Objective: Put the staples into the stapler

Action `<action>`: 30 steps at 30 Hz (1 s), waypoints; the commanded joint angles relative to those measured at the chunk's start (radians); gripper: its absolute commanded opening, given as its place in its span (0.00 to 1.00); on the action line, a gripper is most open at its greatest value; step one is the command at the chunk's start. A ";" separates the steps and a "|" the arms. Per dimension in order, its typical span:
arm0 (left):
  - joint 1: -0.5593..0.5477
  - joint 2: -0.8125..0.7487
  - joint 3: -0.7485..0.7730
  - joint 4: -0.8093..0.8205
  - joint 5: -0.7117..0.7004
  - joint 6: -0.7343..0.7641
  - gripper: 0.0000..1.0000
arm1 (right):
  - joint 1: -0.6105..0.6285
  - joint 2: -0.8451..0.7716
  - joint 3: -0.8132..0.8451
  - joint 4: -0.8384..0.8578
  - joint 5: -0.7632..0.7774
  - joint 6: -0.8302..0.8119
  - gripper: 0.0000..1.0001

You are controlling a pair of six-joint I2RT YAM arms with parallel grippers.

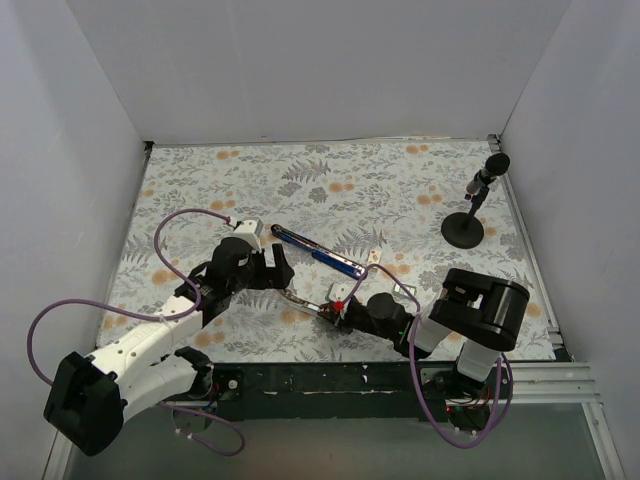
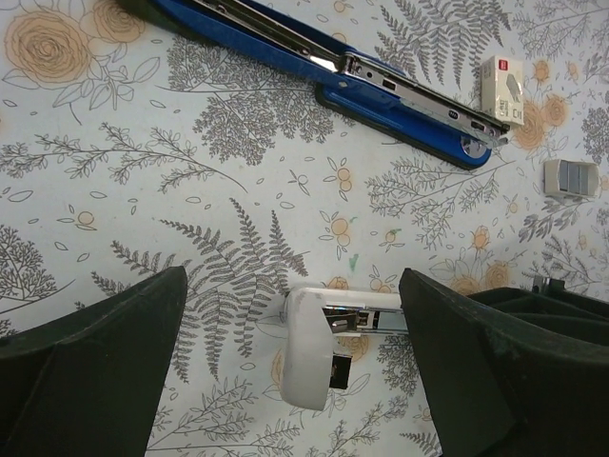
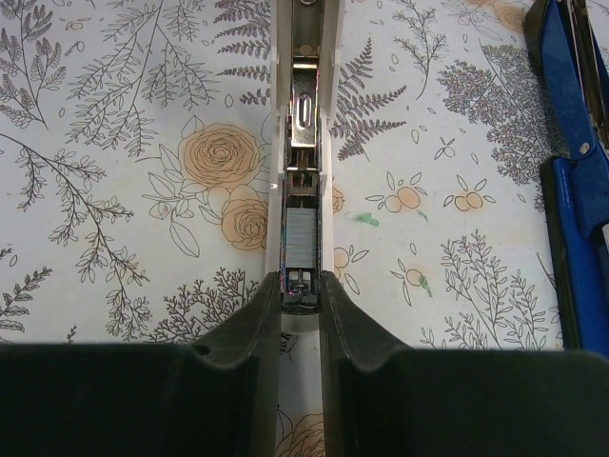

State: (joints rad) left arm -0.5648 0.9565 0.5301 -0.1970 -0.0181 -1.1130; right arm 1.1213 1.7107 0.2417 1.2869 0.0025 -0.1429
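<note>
The blue stapler [image 1: 320, 252] lies opened flat on the floral cloth, its silvery rail [image 2: 409, 90] facing up. It also shows at the right edge of the right wrist view [image 3: 580, 171]. A small grey block of staples [image 2: 569, 177] lies loose near its tip. A second, white stapler [image 3: 303, 114] lies in front of it, with a grey strip of staples [image 3: 303, 238] in its open channel. My right gripper [image 3: 303, 290] is shut on the sides of this white stapler's front end. My left gripper [image 2: 295, 328] is open over the white stapler's rear end [image 2: 319, 347] without touching it.
A small white staple box with a red mark [image 2: 501, 89] lies by the blue stapler's tip. A black microphone stand [image 1: 465, 225] stands at the back right. White walls close in the cloth on three sides.
</note>
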 commanded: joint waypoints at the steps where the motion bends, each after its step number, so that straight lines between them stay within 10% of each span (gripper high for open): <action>1: 0.003 0.024 0.028 0.021 0.070 -0.025 0.93 | -0.002 0.010 0.027 0.200 0.007 -0.017 0.03; 18: -0.035 0.011 0.143 -0.208 -0.063 -0.245 0.91 | -0.002 0.009 0.054 0.144 0.024 -0.009 0.01; 30: -0.043 0.014 0.191 -0.331 -0.135 -0.143 0.68 | -0.003 0.018 0.062 0.130 0.017 -0.001 0.01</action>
State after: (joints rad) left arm -0.6044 0.9779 0.6724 -0.4732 -0.1204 -1.2961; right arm 1.1213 1.7210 0.2676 1.2812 0.0158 -0.1425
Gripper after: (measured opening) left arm 0.720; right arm 0.243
